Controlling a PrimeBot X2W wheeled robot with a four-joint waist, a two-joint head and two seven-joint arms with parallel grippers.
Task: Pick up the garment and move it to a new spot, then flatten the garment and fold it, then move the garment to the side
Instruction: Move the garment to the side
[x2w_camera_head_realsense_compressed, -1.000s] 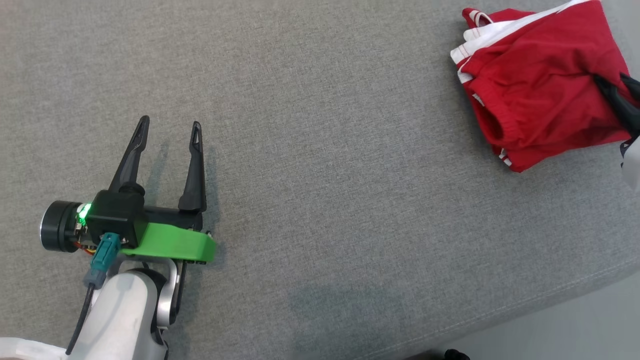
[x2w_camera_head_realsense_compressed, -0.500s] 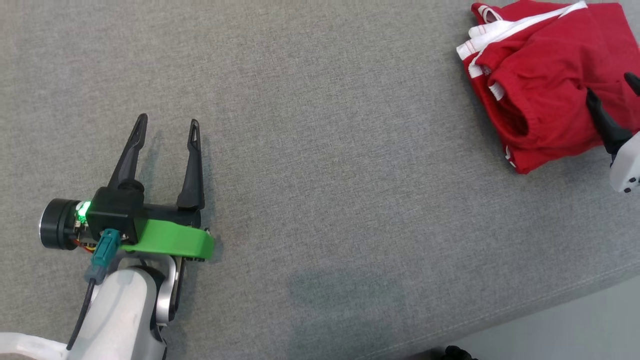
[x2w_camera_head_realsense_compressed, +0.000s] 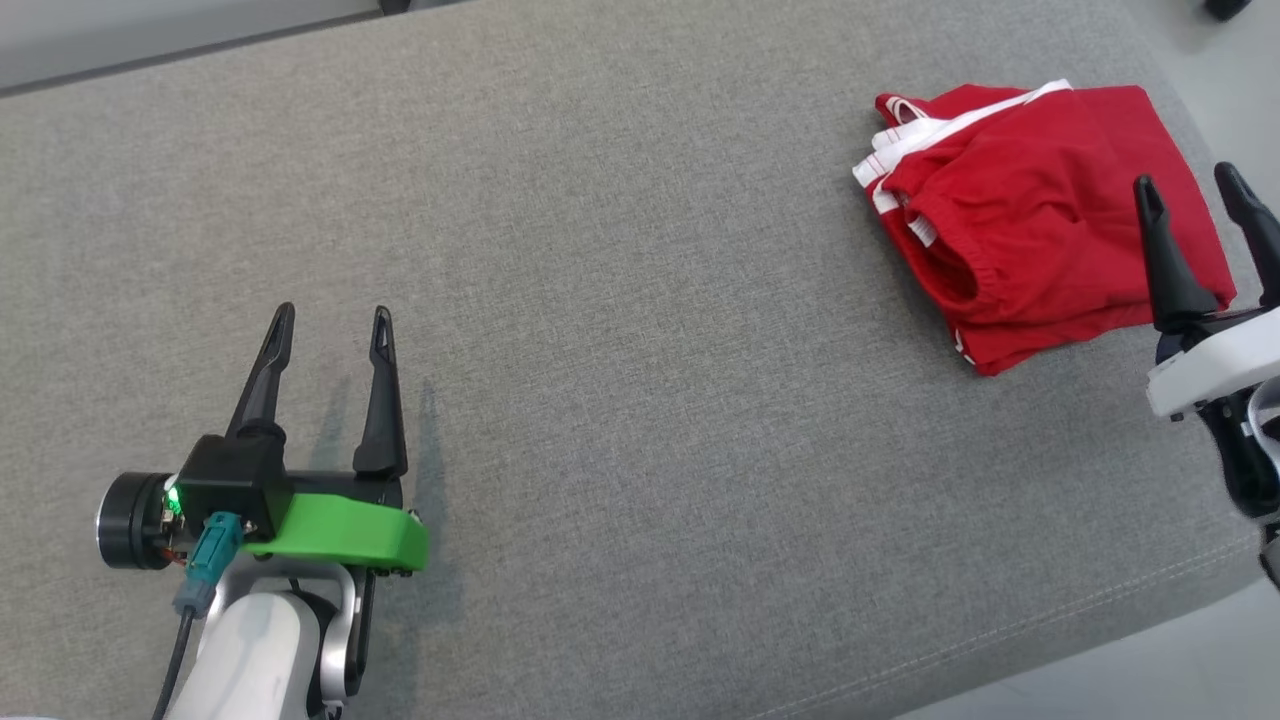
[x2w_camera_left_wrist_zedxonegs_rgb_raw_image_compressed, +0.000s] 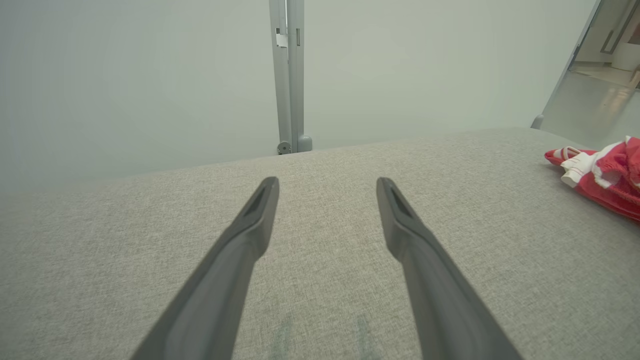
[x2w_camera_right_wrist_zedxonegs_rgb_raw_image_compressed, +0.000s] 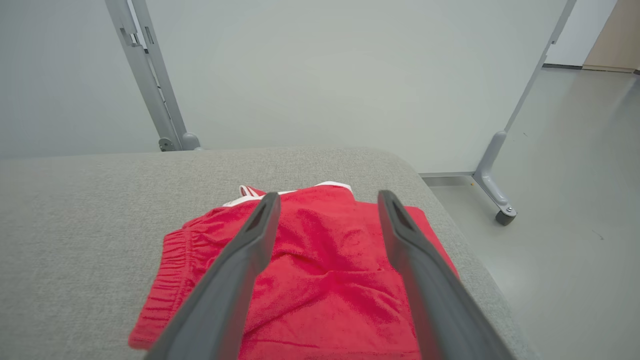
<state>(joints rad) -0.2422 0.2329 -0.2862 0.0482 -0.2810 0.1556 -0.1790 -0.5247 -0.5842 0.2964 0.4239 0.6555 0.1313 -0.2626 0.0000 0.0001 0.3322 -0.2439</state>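
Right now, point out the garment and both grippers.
garment (x2w_camera_head_realsense_compressed: 1040, 230), head view, red middle panel.
left gripper (x2w_camera_head_realsense_compressed: 332, 311), head view, midway between fingertips.
right gripper (x2w_camera_head_realsense_compressed: 1185, 175), head view, midway between fingertips.

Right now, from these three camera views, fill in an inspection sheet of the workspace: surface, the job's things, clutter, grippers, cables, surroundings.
Surface: grey fabric cushion, flat, with a rounded edge near the shorts.
Job's things: red shorts with white trim, roughly folded, lying at the cushion's right end.
Clutter: nothing seen.
Grippers: left gripper open over bare cushion, holding nothing; right gripper open, fingers over the shorts' right edge, contact unclear.
Cables: dark cable running down from a teal plug at the left wrist.
Surroundings: pale wall panel on grey posts; grey floor beyond the cushion.
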